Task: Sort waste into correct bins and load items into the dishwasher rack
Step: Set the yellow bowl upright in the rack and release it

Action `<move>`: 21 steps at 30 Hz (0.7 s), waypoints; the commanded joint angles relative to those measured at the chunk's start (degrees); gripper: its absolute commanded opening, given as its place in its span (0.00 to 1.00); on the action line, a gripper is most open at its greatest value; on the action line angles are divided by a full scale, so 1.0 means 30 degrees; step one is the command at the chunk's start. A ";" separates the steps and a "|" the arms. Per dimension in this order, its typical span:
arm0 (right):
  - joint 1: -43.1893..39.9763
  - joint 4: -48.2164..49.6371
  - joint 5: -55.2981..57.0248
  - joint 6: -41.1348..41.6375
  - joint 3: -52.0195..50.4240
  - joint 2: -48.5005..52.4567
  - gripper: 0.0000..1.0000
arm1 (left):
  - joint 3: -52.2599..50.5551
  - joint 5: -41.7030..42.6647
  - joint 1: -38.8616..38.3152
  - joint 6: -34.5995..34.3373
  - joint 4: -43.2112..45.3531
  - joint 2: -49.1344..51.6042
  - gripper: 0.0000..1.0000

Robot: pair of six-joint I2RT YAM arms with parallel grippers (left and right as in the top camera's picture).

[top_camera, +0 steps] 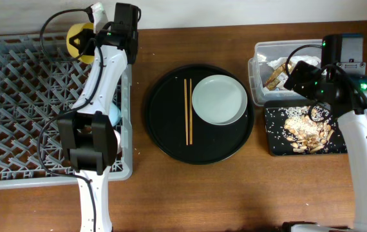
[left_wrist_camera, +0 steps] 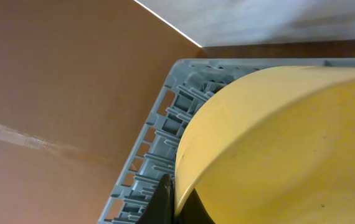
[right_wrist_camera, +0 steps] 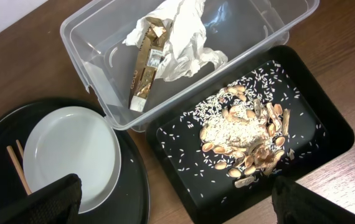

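Two entries | left tool (top_camera: 95, 40) clamps smooth yellow bowl (left_wrist_camera: 277, 149) | right tool (top_camera: 317, 111) wide above grainy scraps (right_wrist_camera: 246, 137)

White arms (top_camera: 103, 72), black joints (top_camera: 92, 145), cables (top_camera: 49, 22)

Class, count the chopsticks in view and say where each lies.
2. Both chopsticks lie side by side on the round black tray, just beside the plate; none seems hidden.
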 commanded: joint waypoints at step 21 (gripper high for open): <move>-0.0073 -0.0007 0.0452 0.0233 0.0160 0.0087 0.99 | 0.0066 -0.0889 -0.1443 -0.0612 0.0168 0.2375 0.16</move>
